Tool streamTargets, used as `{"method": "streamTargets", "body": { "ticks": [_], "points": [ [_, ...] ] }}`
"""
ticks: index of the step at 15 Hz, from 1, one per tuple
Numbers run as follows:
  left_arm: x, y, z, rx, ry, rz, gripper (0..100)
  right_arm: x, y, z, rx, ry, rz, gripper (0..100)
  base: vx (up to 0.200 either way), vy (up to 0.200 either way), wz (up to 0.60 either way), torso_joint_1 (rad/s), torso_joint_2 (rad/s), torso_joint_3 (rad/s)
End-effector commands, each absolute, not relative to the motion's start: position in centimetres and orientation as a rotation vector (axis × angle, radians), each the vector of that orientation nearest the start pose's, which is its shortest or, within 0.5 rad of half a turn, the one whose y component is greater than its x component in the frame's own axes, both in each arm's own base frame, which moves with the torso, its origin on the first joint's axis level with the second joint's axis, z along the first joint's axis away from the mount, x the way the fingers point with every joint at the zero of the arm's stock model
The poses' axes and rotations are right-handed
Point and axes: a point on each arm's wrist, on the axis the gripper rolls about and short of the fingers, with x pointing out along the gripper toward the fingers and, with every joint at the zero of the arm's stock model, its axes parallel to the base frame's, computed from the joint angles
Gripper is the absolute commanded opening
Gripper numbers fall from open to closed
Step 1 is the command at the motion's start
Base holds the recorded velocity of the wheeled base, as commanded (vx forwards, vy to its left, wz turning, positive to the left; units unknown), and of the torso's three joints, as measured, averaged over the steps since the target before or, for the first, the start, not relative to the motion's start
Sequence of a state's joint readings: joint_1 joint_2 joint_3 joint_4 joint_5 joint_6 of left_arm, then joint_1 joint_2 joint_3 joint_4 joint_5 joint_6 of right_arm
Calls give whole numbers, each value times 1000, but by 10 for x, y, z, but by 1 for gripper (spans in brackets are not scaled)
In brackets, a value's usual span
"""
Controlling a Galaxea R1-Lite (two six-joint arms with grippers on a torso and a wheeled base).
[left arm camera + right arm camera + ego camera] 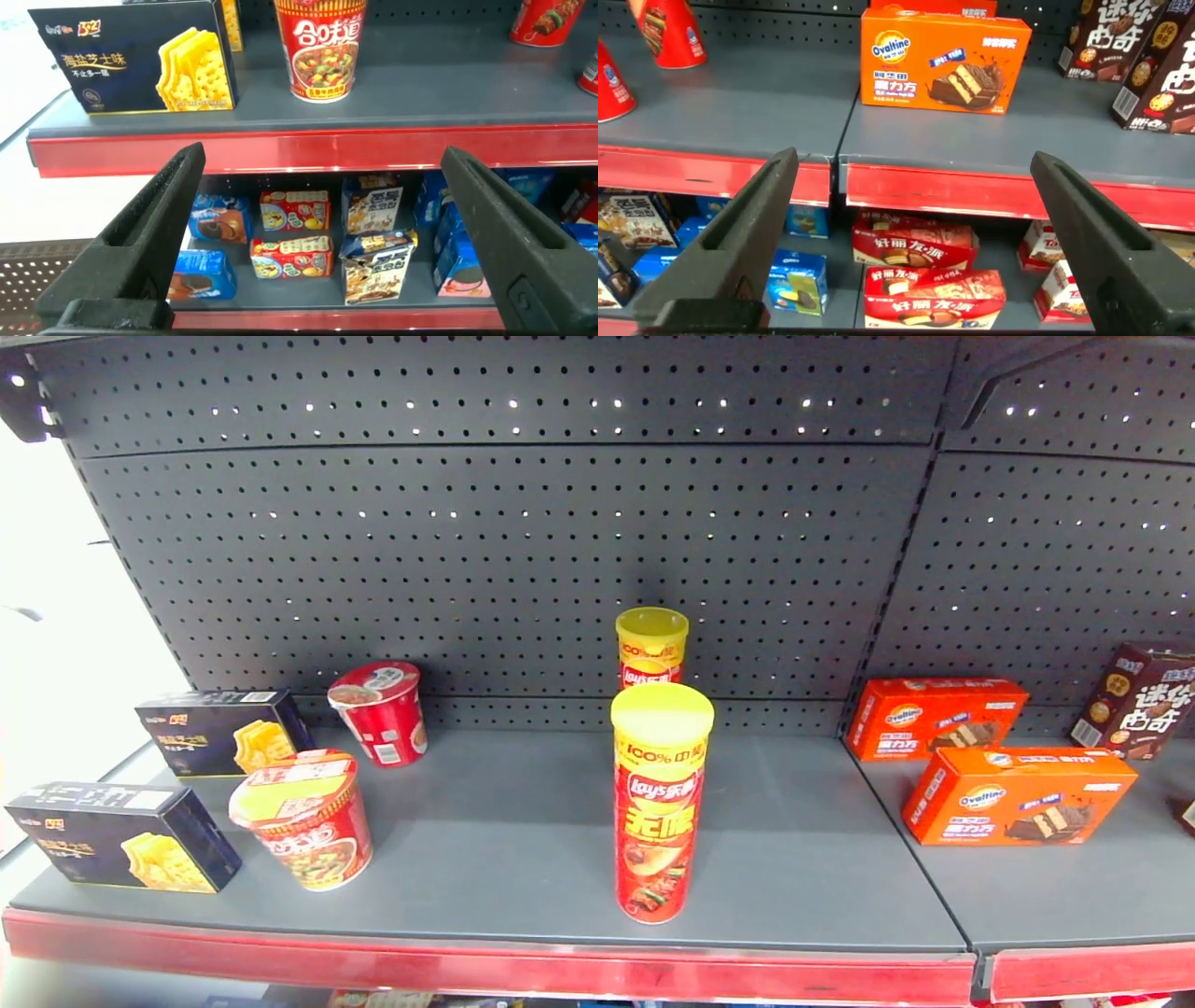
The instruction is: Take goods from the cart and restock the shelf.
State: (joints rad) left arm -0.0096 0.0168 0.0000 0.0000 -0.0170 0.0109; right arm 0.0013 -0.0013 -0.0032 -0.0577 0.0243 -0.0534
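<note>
The left gripper (322, 154) and the right gripper (912, 159) both have their jaws wide apart and hold nothing. On the shelf (523, 840) a tall chip can (658, 803) stands near the front edge. A second chip can (651, 647) stands behind it by the back wall.

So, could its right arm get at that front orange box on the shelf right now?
Probably yes. The right gripper is open and empty, facing the front orange box, which stands near the shelf edge with nothing before it.
</note>
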Motion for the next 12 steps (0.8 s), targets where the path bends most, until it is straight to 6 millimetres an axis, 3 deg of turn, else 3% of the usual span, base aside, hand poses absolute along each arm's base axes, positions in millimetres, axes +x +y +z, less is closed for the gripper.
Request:
{"method": "streamTargets", "body": {
  "ticks": [1, 12],
  "points": [
    [-21, 0, 76, 11, 18, -26, 100, -23, 1, 82, -53, -62, 24, 100, 0, 0, 0, 0, 0, 0],
    [-21, 0, 76, 11, 18, -26, 100, -23, 1, 83, -58, -62, 35, 100, 0, 0, 0, 0, 0, 0]
  ]
}}
